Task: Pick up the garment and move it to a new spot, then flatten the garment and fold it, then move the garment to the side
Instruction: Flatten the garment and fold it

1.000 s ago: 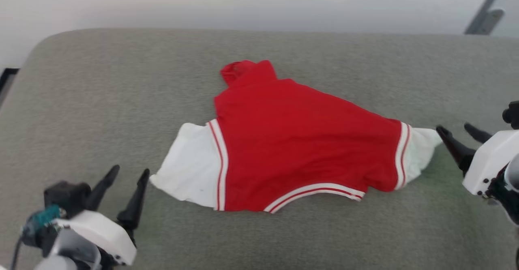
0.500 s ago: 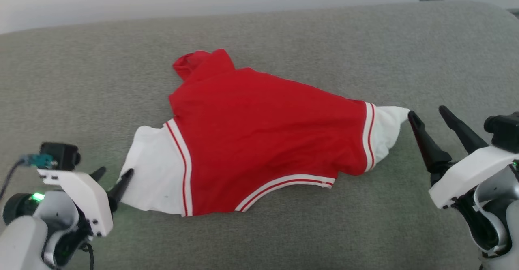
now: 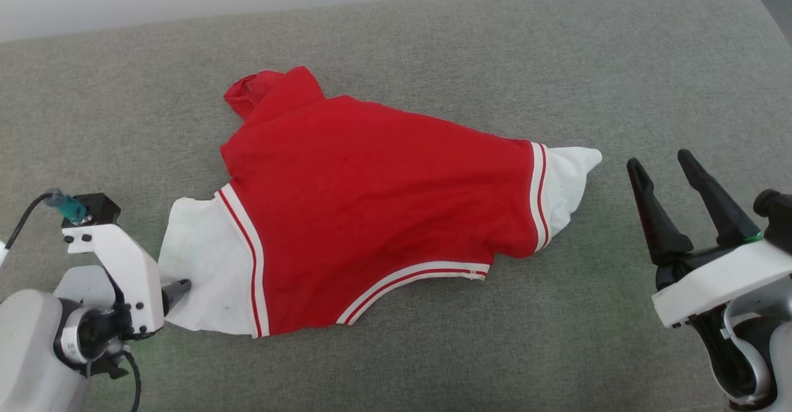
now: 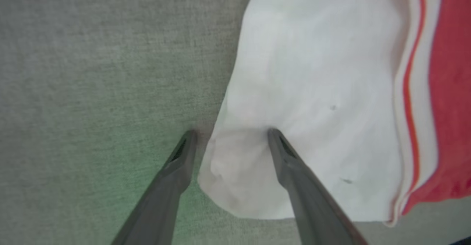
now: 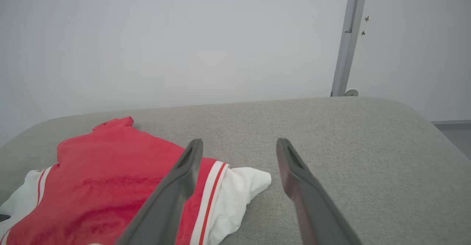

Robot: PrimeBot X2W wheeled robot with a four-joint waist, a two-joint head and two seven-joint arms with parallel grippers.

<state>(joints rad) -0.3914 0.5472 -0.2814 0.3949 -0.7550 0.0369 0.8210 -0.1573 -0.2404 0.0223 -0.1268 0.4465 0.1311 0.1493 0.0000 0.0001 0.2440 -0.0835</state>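
Observation:
The garment (image 3: 371,195) is a bright red shirt with white sleeve ends and striped trim, spread mostly flat on a grey cushion (image 3: 433,350). My left gripper (image 3: 178,288) is down at the near corner of the left white sleeve (image 3: 198,263). In the left wrist view it (image 4: 231,134) is open and straddles that corner: one finger rests on the white cloth (image 4: 312,90), the other on the cushion. My right gripper (image 3: 660,161) stands open, a short way right of the right white sleeve tip (image 3: 572,171) and apart from it; the garment (image 5: 110,178) lies left of its fingers (image 5: 239,142).
The grey cushion has rounded far corners and ends at a pale wall (image 5: 184,35). A grey metal post (image 5: 346,39) stands behind the far right corner. Bare cushion (image 5: 368,164) stretches right of the garment and in front of it.
The head camera has shifted. My left gripper has come in and down onto the left white sleeve's corner. The right gripper now stands slightly farther from the right sleeve tip. Both stay open.

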